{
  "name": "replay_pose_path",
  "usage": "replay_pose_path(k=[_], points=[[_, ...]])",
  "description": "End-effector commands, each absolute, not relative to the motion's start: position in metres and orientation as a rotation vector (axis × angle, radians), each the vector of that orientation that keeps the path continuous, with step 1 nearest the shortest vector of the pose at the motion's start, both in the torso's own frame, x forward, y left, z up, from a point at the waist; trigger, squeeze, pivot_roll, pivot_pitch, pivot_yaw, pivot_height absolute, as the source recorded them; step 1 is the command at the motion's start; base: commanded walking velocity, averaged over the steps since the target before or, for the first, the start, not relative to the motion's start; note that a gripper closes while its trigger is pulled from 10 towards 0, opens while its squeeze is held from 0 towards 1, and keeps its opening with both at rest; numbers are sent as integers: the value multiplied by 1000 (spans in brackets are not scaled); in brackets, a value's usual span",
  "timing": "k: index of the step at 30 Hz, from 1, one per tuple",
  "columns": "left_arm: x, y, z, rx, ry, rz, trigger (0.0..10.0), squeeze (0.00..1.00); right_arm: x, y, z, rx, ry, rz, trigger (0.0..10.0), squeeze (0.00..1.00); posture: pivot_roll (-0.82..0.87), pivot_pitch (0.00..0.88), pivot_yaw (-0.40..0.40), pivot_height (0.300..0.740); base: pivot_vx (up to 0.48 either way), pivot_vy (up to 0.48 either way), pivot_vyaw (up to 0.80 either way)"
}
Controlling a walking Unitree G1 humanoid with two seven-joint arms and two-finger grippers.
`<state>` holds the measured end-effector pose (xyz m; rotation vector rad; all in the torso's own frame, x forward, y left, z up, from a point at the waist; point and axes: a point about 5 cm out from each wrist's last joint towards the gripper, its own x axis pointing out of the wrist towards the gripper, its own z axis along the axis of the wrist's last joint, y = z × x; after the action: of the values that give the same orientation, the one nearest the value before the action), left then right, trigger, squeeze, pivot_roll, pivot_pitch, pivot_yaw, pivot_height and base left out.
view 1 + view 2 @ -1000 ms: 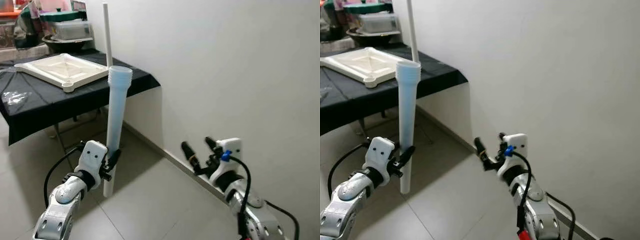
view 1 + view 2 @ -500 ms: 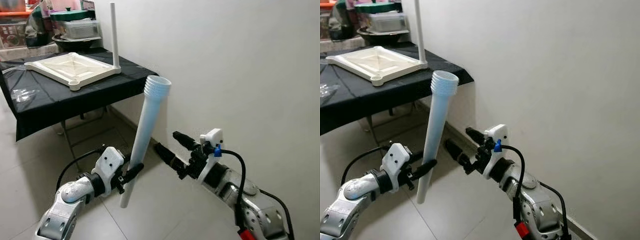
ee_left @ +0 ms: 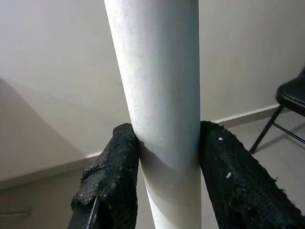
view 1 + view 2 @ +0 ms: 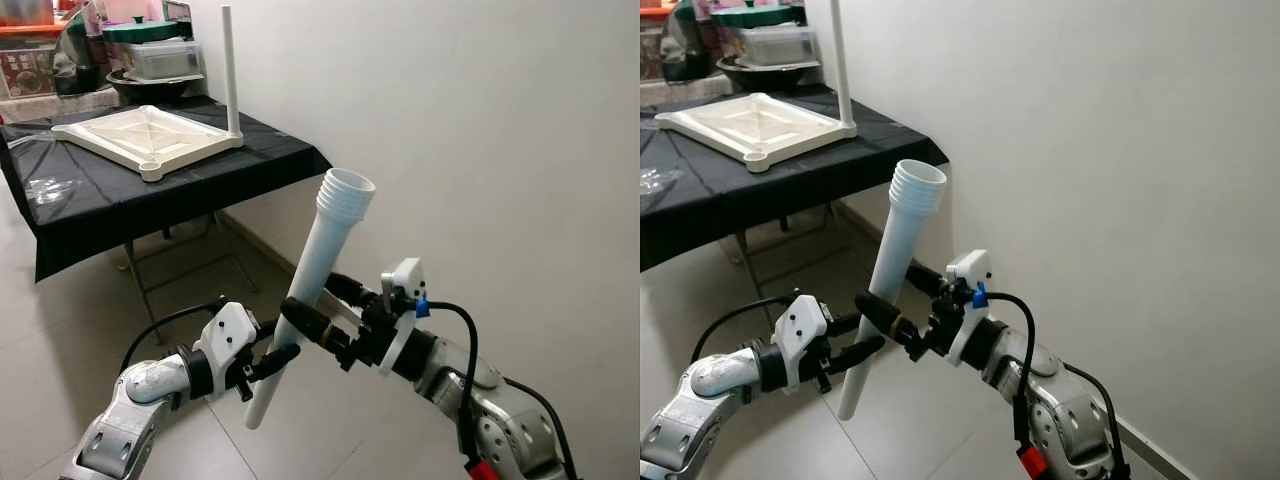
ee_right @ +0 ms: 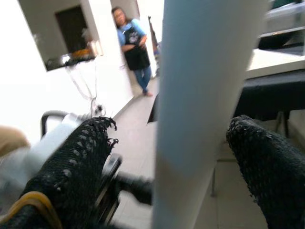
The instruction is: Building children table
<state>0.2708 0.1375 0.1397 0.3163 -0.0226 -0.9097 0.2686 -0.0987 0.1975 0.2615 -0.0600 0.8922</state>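
Note:
A long white table leg (image 4: 325, 240) with a ribbed open top leans to the right above the floor. My left gripper (image 4: 275, 358) is shut on its lower part; in the left wrist view both pads (image 3: 112, 176) press the leg (image 3: 159, 95). My right gripper (image 4: 313, 302) is open, one finger on each side of the leg's middle. In the right wrist view the fingers (image 5: 71, 171) stand a little apart from the leg (image 5: 200, 109). The white tabletop (image 4: 140, 135) lies upside down on a black-clothed table, with one leg (image 4: 228, 70) standing upright in its corner.
The black-clothed folding table (image 4: 120, 200) stands at the back left, with tubs and a bowl (image 4: 150, 70) behind it. A white wall (image 4: 480, 150) with a skirting board runs along the right. Tiled floor (image 4: 60, 320) lies below. A person (image 5: 133, 52) stands far off.
The left gripper has tilted the leg further to the right. The right gripper has moved left, and its open fingers now stand on either side of the leg.

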Motion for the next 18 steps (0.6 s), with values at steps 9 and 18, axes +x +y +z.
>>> replay_pose_path(k=[9, 18], points=[[271, 130, 141, 315, -46, -950, 10000, 0, 274, -97, 198, 325, -61, 836, 10000, 0, 22, 0, -57, 740, 0, 0, 0], [280, 140, 144, 334, -62, -871, 10000, 0, 266, -105, 179, 238, 49, 862, 10000, 0, 12, 0, -59, 740, 0, 0, 0]])
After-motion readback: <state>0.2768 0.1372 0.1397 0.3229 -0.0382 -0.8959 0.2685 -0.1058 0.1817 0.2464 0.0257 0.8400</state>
